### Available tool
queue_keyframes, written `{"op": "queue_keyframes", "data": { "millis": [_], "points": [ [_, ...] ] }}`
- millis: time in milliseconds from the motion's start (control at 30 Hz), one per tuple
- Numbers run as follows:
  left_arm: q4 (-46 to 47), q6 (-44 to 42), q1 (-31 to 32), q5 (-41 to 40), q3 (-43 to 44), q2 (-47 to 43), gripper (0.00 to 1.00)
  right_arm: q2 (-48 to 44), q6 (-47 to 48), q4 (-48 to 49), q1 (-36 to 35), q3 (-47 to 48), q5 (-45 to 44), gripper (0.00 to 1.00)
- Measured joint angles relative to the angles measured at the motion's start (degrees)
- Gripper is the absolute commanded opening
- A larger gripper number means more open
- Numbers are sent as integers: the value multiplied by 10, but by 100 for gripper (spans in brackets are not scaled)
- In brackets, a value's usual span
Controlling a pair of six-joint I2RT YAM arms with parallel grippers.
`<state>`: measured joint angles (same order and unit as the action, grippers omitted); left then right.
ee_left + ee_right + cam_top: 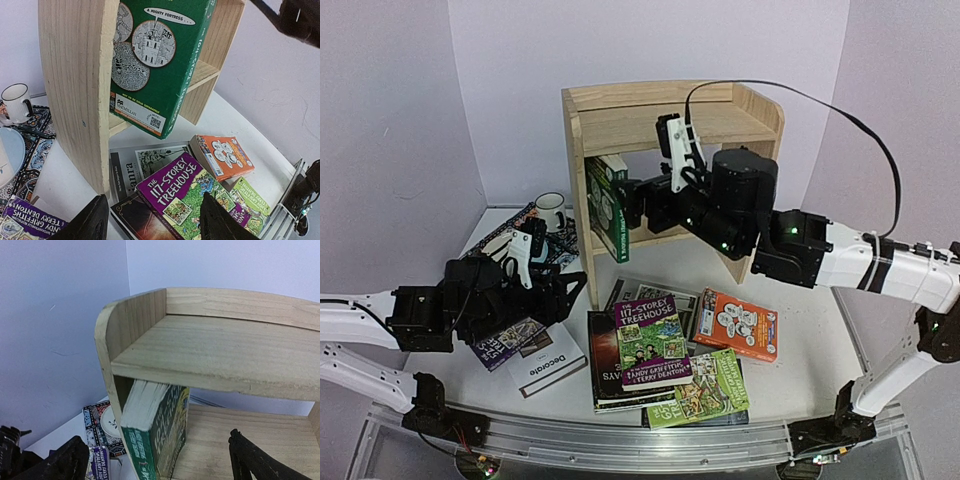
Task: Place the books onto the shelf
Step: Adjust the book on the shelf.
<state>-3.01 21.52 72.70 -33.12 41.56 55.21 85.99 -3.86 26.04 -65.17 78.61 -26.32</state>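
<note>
- Shelf (pixel 620 118) of pale pine stands at 12 o'clock on the table (pixel 800 290) in the top view. A green book (pixel 607 208) stands on end on its lower tier against the 9 o'clock side panel. The book's long axis is near vertical and slightly tilted, and its front edge juts past the panel.
- In the same view the right gripper (pixel 632 205) sits just beside that book at its 3 o'clock. Its jaw spread is hard to read from above. The left gripper (pixel 568 288) hovers over the table at 8 o'clock.
- Loose books lie flat at 6 o'clock. A purple book (pixel 650 340) reads "117-Storey Treehouse". An orange book (pixel 735 325) lies at its 3 o'clock and a white book (pixel 548 365) marked "Decorate" at its 9 o'clock.
- The left wrist view gives print the top view cannot. The green book's back cover reads "A MIGHTY FORTRESS" and "MACMILLAN".
- A grey cover (pixel 125 172) shows "anra", and a second purple book (pixel 30 222) at 7 o'clock reads "ANDY GRIFFITHS" and "TERRY DENTON".
- The left fingers (pixel 92 222) stand moderately apart with nothing between them. A mug (pixel 15 102) sits at 9 o'clock by a patterned mat (pixel 42 125).
- The right wrist view shows the green book's white page edge, facing up under the top tier. The right fingers (pixel 65 465) are spread wide, one on each side and clear of the book.
</note>
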Motion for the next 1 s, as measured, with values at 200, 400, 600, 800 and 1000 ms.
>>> {"op": "queue_keyframes", "data": {
  "millis": [200,400,600,800,1000],
  "points": [
    [0,0,-1,0,0,0,63,-5,4,-21,0,-60,2,90],
    [0,0,-10,-1,0,0,64,-2,9,-20,0,-80,4,90],
    [-1,0,-15,-4,0,-1,64,23,10,-1,0,-80,9,89],
    [-6,0,-17,-13,-1,-13,64,57,12,24,0,-80,10,77],
    [-12,1,-19,-16,-2,-25,64,89,24,50,0,-71,1,63]
  ]
}}
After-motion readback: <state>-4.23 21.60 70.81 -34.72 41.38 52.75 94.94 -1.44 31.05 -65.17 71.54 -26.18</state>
